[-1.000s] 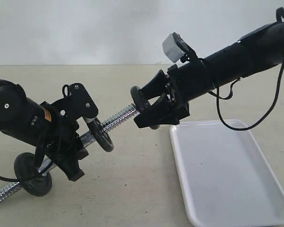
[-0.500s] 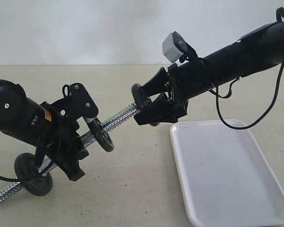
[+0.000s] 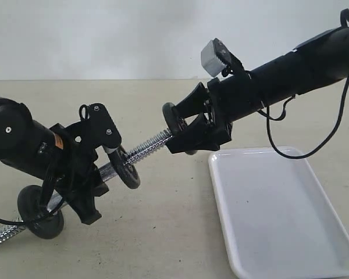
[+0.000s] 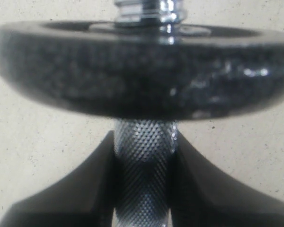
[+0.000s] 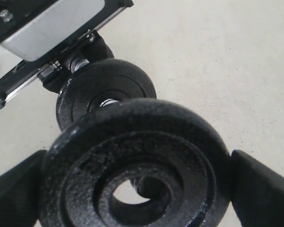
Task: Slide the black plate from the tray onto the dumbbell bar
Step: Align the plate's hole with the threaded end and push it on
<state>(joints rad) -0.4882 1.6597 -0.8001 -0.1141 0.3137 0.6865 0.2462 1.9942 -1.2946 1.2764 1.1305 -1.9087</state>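
Looking across the exterior view, I have the right gripper (image 3: 177, 128) up in the air, left of the tray (image 3: 224, 195) and clear above the table (image 3: 163, 232). Its jaws stand wide, and the black plate (image 3: 170, 121) sits between them, gripped edge to edge across its rim. In the right wrist view a dark finger presses each side of that plate, and its central hole faces the camera. The plate is off the tray and held on edge, with its face turned toward the dumbbell bar (image 3: 148, 145).

The left gripper (image 3: 96, 170) is closed narrow on the bar. In the left wrist view both fingers touch the knurled middle of the rod, one on each side, just beside a black disc (image 3: 125, 168) already on the bar. A second black disc (image 3: 41, 212) sits further down the bar near its low end, close to the table.

The bar slopes up to the right from that grip. Its threaded upper end reaches the plate's face, at or just beside the hole. I cannot tell from any view whether the thread tip has entered the hole.
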